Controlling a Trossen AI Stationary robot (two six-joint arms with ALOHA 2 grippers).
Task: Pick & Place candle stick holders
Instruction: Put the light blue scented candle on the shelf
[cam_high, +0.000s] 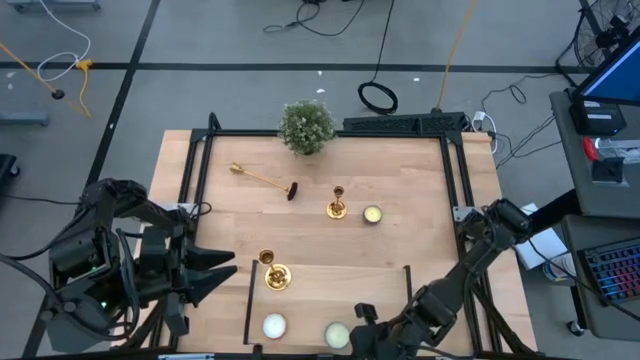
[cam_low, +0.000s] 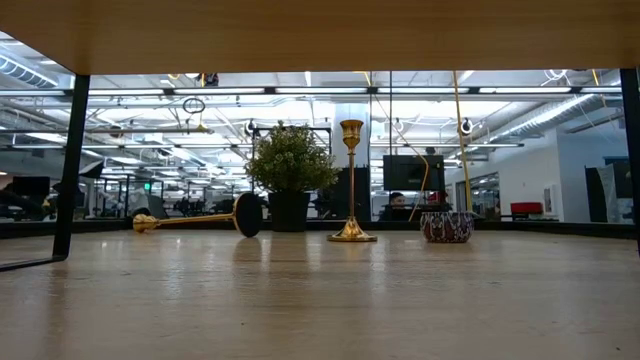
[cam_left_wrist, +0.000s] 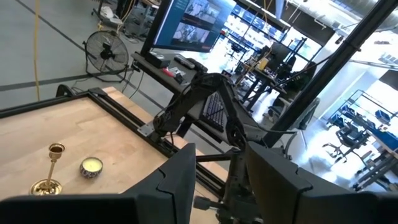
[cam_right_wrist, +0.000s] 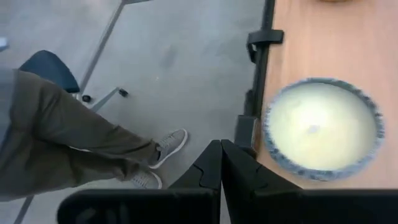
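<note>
The table (cam_high: 420, 270) carries 3 holders. Holder 1 (cam_high: 275, 272) stands upright near the front edge, left of centre. Holder 2 (cam_high: 337, 204) stands upright at mid-table, just beside a tealight (cam_high: 372, 214). Holder 3 (cam_high: 262, 180) lies on its side toward the far left, below the plant (cam_high: 306, 126); its long axis runs roughly left to right, with the base toward the table centre. The left claw (cam_high: 228, 270) hovers at the left edge, fingers (cam_left_wrist: 180, 180) partly spread and holding nothing, tips pointing toward the table centre. Holder 1 lies just beyond those tips, but well below them, so the left arm appears nearest to it. The right claw (cam_high: 362, 318) sits at the front edge, pressed together and empty, close beside a front tealight (cam_high: 337, 334); a second front tealight (cam_high: 274, 325) lies further left. Holder 1 is up and to the left of the right claw, farther off than from the left claw. Judged from this layout, the left claw must come down a long way to bring holder 1's upright stem between the fingers.
</note>
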